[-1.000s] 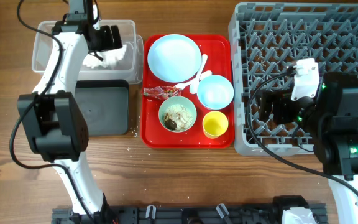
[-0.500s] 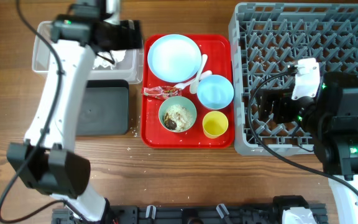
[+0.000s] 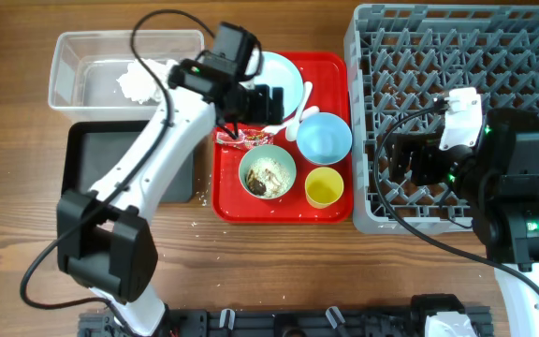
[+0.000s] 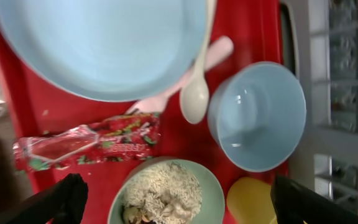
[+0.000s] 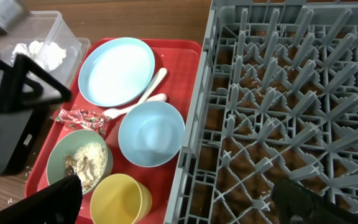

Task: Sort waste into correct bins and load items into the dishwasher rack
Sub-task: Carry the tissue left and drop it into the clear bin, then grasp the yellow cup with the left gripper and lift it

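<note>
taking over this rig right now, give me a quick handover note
Left gripper: open, empty, over the red tray.
Right gripper: open, empty, over the rack.
Done: the tissue lies in the clear tub.
Left: the wrapper lies on the red tray; the food scraps sit in the green bowl. The black tray looks empty.
The plate, blue bowl, yellow cup, spoon, fork and green bowl are all on the red tray; none is in the rack.
</note>
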`<state>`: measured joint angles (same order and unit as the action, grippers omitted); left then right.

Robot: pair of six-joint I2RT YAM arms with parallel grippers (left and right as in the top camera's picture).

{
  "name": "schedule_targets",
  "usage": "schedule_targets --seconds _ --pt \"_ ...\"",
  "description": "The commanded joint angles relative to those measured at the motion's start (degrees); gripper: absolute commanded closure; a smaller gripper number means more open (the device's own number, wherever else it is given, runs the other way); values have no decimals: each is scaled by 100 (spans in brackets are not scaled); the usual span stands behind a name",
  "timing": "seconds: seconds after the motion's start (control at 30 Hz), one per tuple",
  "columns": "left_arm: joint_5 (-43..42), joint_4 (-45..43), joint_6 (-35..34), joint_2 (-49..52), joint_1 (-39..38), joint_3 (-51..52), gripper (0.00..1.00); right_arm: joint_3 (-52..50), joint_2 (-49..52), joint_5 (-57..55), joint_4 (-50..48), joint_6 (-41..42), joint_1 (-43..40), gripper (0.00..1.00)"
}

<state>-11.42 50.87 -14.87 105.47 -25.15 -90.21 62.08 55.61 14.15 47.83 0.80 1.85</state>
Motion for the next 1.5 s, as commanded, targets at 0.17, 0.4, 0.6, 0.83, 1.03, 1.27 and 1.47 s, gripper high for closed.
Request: schedule_targets --seconds 0.17,0.4,0.6,0.83,1.03,1.27,1.47 --pt "-868 348 1364 28 -730 61 5 114 11 94 50 76 22 0" --pt "-1259 577 1211 31 -1078 114 11 114 11 92 90 74 22 0" --pt "-975 151 321 35 -1416 699 13 114 11 94 109 76 22 0" --pt "-597 -533 -92 42 -1628 1163 25 111 11 94 116 76 22 0" --pt "-369 -811 -216 61 -1738 1340 34 111 11 92 162 76 22 1" --pt "-350 -966 -238 319 -1757 1340 52 114 11 92 208 74 22 0" --pt "-352 -981 -420 385 -1755 1340 84 114 11 92 238 76 22 1"
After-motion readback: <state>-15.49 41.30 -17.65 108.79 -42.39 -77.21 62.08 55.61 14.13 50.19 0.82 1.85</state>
